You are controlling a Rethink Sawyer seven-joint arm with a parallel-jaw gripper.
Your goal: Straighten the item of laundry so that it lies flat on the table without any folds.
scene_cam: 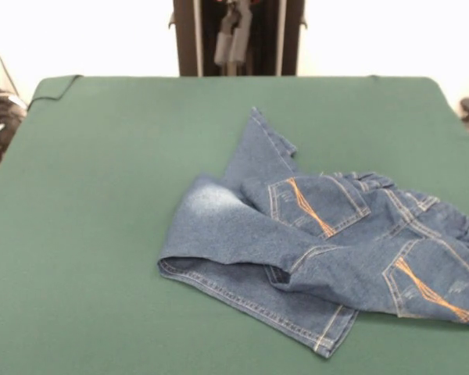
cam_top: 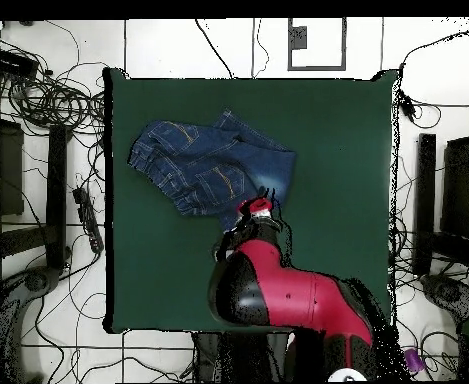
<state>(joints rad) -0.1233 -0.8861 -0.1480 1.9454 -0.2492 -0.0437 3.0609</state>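
The jeans (scene_cam: pixel 320 242) lie crumpled on the green desk (scene_cam: pixel 102 234), toward one side, with one leg folded across the other and the back pockets facing up. My fingers (cam_top: pixel 258 208) hang above the edge of the denim; whether they are open or closed, I cannot tell. I judge that the straightening is not finished. Next I should take the folded leg's cuff and pull it outward.

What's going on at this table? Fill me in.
A red and black robot arm is meant to spread a pair of jeans flat on the green table. The jeans lie crumpled, legs folded over each other, so nothing is flattened yet. The gripper hangs above the edge of the jeans, holding nothing.
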